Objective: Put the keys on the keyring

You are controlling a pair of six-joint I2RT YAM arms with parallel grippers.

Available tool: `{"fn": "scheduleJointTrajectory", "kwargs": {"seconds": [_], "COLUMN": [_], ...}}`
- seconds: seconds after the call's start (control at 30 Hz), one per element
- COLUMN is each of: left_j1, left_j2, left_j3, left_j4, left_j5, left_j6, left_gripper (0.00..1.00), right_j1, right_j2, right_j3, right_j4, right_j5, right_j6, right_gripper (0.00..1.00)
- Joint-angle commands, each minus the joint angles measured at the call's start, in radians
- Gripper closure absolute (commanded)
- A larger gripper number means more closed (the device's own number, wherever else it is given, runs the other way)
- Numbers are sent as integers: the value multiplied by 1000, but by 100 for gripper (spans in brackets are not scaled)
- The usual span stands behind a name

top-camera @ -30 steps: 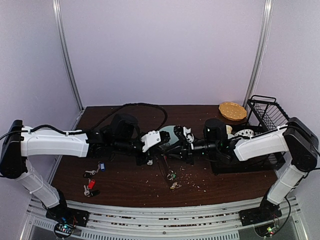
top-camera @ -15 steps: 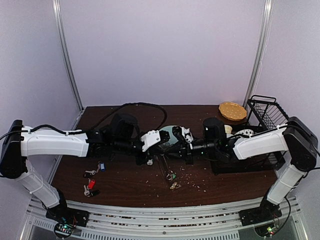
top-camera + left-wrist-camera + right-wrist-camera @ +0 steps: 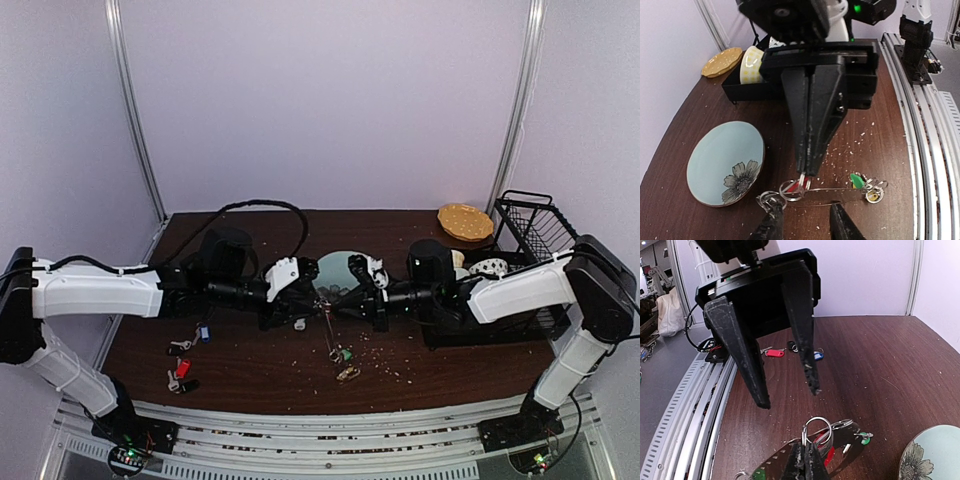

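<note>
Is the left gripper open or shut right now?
Open. In the right wrist view the left gripper has its jaws spread wide apart with nothing between them.

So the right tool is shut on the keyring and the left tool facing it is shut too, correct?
No: the left tool is open, its fingers well apart in the right wrist view. The right tool is shut on the keyring.

Loose keys [image 3: 182,369] left of keyring [image 3: 332,335], plate [image 3: 335,264] behind it.
</note>
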Motion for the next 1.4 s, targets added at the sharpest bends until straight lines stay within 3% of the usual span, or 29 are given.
{"fn": "scheduleJointTrajectory", "kwargs": {"seconds": [0.0, 0.2, 0.47, 0.57, 0.67, 1.13, 1.3, 1.37], "left_j1": [-1, -2, -2, -2, -1, 1, 1, 1], "left_j2": [-33, -10, -48, -65, 10, 56, 103, 107], "left_j3": [-30, 3, 41, 30, 103, 119, 159, 169], "left_j4": [78, 74, 111, 156, 42, -36, -122, -138], "left_j5": [82, 82, 166, 145, 47, 141, 47, 6], "left_j6": [45, 36, -21, -48, -53, -20, 15, 19], "left_gripper": [69, 71, 77, 87, 95, 87, 88, 80], "right_j1": [0, 2, 5, 4, 6, 8, 7, 8], "right_j2": [-27, -28, -40, -41, -47, -59, -61, -61], "right_j3": [-21, -40, -52, -55, -54, -52, -47, -40], "right_j4": [93, 246, 283, 278, 279, 237, 235, 206], "right_j5": [-41, -48, -34, -32, -31, -13, -11, -4], "right_j6": [61, 162, 188, 180, 180, 148, 144, 129], "right_gripper": [100, 100, 100, 100, 100, 100, 100, 100]}}
